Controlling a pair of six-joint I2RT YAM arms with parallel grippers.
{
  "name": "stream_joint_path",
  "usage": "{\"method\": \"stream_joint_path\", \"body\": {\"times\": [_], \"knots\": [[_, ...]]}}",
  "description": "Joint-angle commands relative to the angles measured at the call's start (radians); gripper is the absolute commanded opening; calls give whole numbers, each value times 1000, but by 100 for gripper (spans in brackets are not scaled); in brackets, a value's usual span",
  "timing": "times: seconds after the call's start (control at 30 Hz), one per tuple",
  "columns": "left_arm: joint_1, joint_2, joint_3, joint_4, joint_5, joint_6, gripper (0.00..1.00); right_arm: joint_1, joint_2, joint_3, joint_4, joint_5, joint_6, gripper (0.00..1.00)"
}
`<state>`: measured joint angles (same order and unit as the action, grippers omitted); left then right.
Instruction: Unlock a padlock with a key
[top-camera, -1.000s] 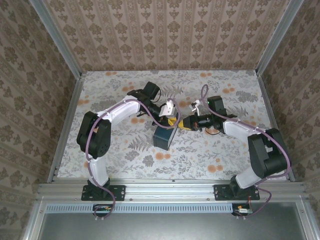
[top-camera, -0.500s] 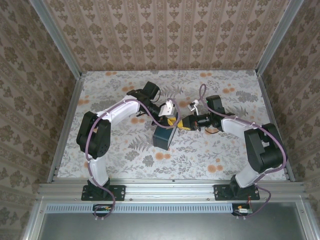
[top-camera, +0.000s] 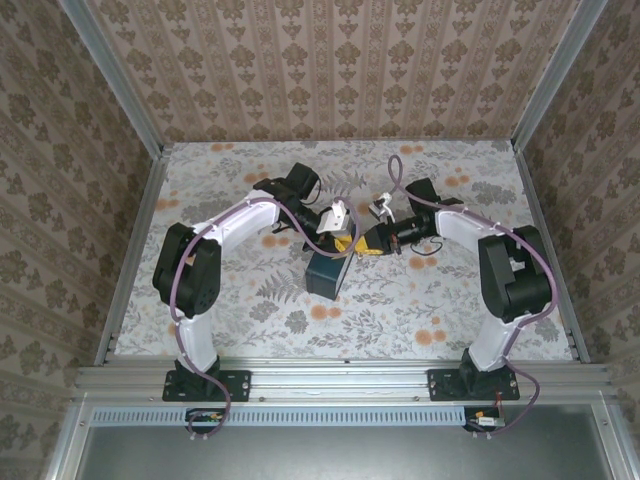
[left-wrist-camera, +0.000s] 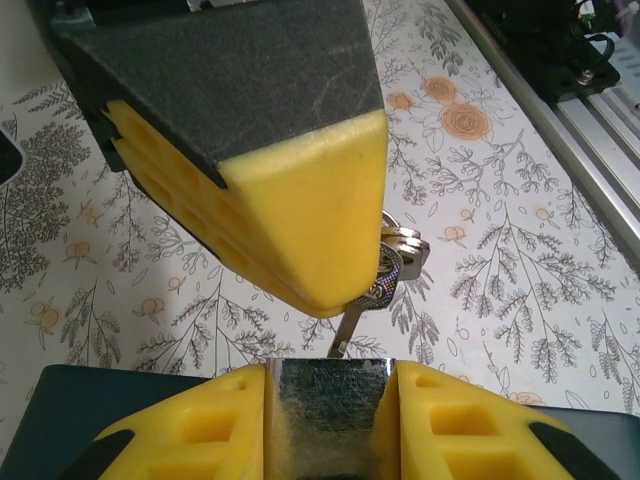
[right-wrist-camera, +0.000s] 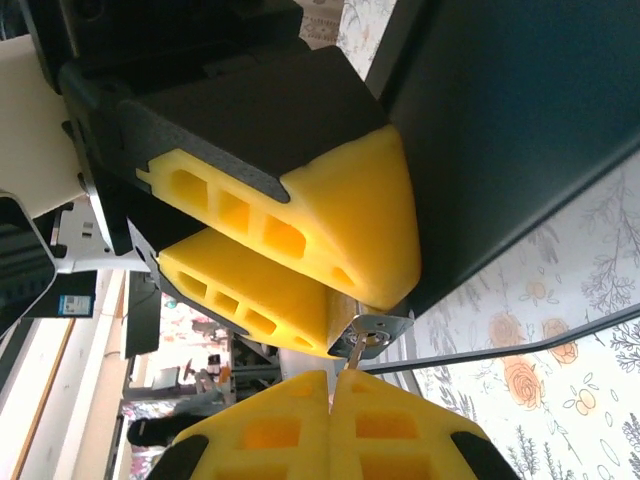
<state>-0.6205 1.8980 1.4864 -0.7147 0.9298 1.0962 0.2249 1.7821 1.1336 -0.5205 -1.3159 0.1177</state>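
From above, the left pincer (top-camera: 343, 239) and right pincer (top-camera: 367, 247) met over the counter (top-camera: 250, 305). Left wrist: left pincer clamped the padlock (left-wrist-camera: 325, 412) (silver-bodied), the key (left-wrist-camera: 344, 332) tip at its edge. Right wrist: right pincer was closed on the key.

Lab robot cell: aluminium frame (top-camera: 110, 75) boxing in a floral-print counter (top-camera: 250, 300), wallpapered panels (top-camera: 340, 70) as walls, two arms (top-camera: 190, 270) bolted to a slotted rail (top-camera: 340, 378) at the front.

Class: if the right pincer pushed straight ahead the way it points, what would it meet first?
The padlock held in the left pincer; the key seems to touch it, though depth is unclear.
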Motion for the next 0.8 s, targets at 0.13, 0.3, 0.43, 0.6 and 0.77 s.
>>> {"method": "stream_joint_path", "body": {"times": [0.13,0.3,0.43,0.6,0.77], "knots": [[-58,-28,-8,-9,92,13,14,-1,16,71,-100,-117,-181,0],[-50,-33,-9,-3,86,5,13,-3,-42,-16,127,-28,20,0],[-44,-46,-31,49,88,-33,13,-29,-79,-81,279,13,190,0],[-46,-52,-58,88,92,-58,13,-39,-105,-136,340,23,256,0],[-48,-59,-68,102,84,-72,13,-76,-133,-188,387,5,295,0]]}}
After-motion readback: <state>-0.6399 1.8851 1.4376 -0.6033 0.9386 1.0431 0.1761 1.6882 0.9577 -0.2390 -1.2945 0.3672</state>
